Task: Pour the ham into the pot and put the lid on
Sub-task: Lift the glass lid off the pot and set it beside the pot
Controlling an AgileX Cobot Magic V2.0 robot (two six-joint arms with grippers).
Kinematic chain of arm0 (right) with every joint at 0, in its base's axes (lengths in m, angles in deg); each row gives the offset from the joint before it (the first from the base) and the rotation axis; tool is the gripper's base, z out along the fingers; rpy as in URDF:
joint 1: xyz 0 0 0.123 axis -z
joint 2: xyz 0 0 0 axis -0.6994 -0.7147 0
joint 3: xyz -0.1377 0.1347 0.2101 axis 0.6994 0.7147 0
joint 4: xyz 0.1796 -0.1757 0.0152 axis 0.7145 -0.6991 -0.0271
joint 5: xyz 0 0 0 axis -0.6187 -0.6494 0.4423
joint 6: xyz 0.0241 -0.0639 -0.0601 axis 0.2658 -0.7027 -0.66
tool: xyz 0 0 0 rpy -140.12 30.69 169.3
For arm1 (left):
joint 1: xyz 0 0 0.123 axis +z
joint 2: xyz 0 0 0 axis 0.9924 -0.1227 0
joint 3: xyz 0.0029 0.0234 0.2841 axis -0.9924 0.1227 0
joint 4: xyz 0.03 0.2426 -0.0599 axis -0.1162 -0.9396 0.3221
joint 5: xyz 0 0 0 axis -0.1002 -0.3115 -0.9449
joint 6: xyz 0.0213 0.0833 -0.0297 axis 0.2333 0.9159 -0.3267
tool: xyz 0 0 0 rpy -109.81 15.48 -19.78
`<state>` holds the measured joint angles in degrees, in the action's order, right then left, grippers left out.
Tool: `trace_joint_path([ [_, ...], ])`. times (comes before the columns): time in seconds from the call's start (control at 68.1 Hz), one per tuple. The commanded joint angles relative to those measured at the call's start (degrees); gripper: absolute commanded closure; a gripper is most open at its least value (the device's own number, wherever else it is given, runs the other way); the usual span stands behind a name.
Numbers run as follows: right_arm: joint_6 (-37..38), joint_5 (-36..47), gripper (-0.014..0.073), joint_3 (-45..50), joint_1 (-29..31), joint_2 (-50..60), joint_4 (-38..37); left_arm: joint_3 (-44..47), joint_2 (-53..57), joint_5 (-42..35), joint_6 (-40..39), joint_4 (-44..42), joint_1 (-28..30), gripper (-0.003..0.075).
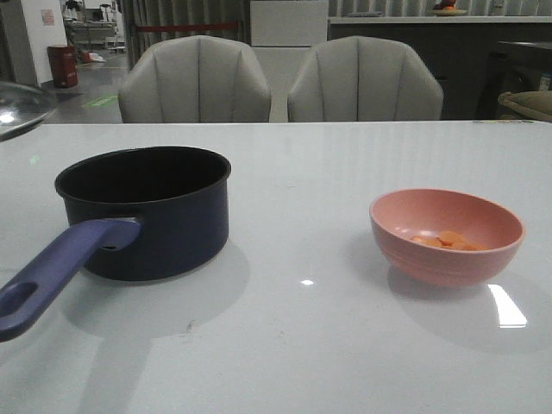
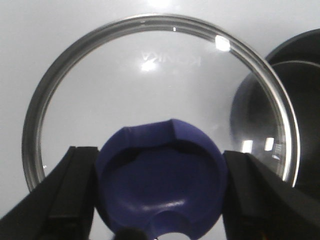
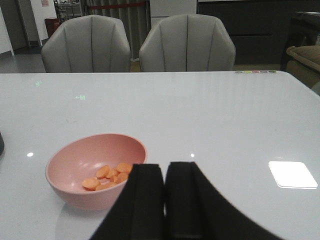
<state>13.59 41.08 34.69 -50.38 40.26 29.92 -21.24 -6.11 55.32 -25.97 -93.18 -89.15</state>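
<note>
Fingers of the left gripper stood on either side of the blue knob of the lid; we saw them flanking it closely, and the knob was clamped between them. Through the glass we saw white table, with the pot just beside the rim. In the front view the lid showed only as an edge at far left, seemingly raised off the table.

Right gripper had its fingers close together with nothing between them, hanging near the pink bowl without touching it.

Ham lay as a few orange pieces in the bowl's bottom. The pot sat open and, as far as we could see into it, dark and empty, handle toward the camera, well apart from the bowl.

We judged pouring not yet begun. Next move, in our reading: the left gripper sets the lid down on the table, left of the pot, and lets go; then right fingers spread, take the bowl's rim, carry it over the pot and tip; the lid waits until then.
</note>
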Motion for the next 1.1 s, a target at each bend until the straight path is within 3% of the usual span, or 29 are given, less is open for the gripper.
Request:
trace_joint_path([
  [0.0, -0.29, 4.56, 0.0435, -0.31, 0.21, 1.17, -0.71, 3.44, 3.4, -6.89, 1.86, 1.35, 3.58, 0.0514],
  [0.279, -0.29, 4.56, 0.0435, -0.31, 0.21, 1.17, -0.71, 13.67, 0.03, -13.5, 3.92, 1.35, 9.2, 0.0514],
  [0.646, -0.29, 4.56, 0.0435, -0.31, 0.21, 1.17, -0.71, 15.17, -6.26, -17.38, 3.92, 2.03, 8.19, 0.0501],
  [0.764, -0.29, 4.56, 0.0435, -0.31, 0.21, 1.17, -0.71, 15.17, -7.09, -17.47, 3.92, 2.61, 8.05, 0.0421],
  [0.955, -0.29, 4.56, 0.0435, -0.31, 0.21, 1.17, -0.71, 15.17, -8.7, -16.81, 3.92, 2.61, 8.01, 0.0214],
  [1.087, -0.29, 4.56, 0.0435, -0.31, 0.21, 1.17, -0.71, 15.17, -8.92, -16.68, 3.92, 2.61, 7.87, 0.0178],
])
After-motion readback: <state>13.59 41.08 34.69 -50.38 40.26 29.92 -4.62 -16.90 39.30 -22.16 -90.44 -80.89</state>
